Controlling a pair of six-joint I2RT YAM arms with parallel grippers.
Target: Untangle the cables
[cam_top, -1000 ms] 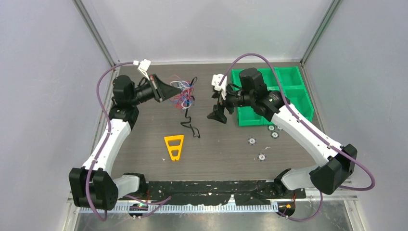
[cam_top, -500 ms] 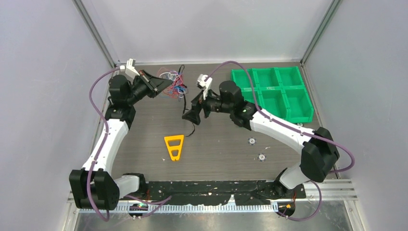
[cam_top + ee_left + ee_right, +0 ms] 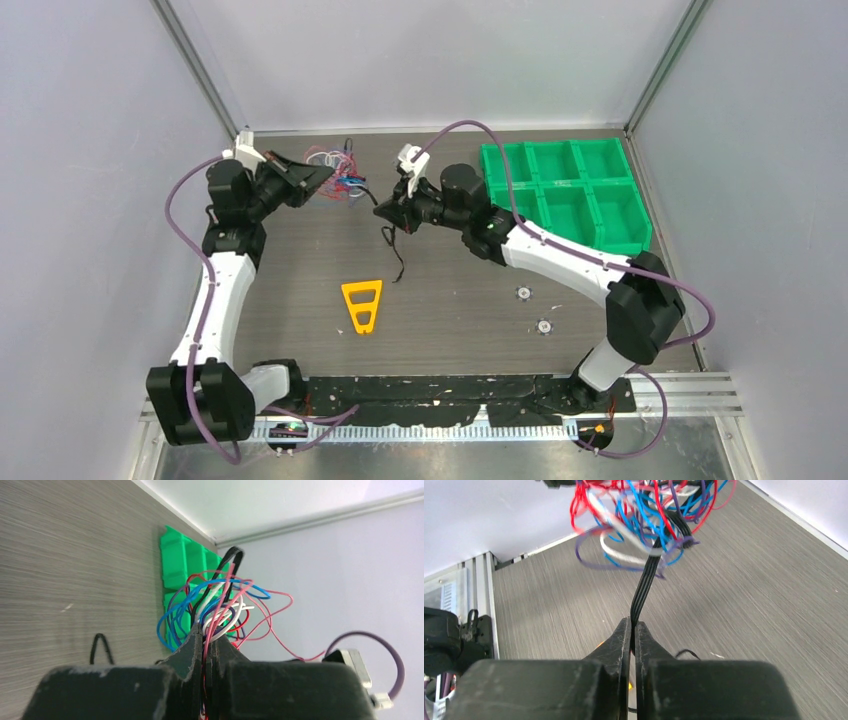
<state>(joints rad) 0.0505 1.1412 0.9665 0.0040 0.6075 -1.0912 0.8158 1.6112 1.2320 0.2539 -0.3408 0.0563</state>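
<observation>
A tangle of thin red, blue, white, pink and purple cables (image 3: 338, 172) hangs above the back of the table, with a black cable (image 3: 393, 248) trailing out of it down to the tabletop. My left gripper (image 3: 322, 175) is shut on the tangle (image 3: 220, 607), strands pinched between its fingers (image 3: 192, 647). My right gripper (image 3: 385, 212) is shut on the black cable (image 3: 646, 582), just right of the tangle (image 3: 644, 515). The black strand runs taut from my right fingers (image 3: 621, 640) up into the bundle.
An orange triangular frame (image 3: 361, 304) lies flat on the table in front of the cables. A green compartment tray (image 3: 565, 195) stands at the back right. Two small round parts (image 3: 522, 292) (image 3: 543, 326) lie in front of the tray.
My right gripper swung left from the green tray to the black cable and closed on it. My left gripper moved left with the tangle, trailing the black cable's tail.
</observation>
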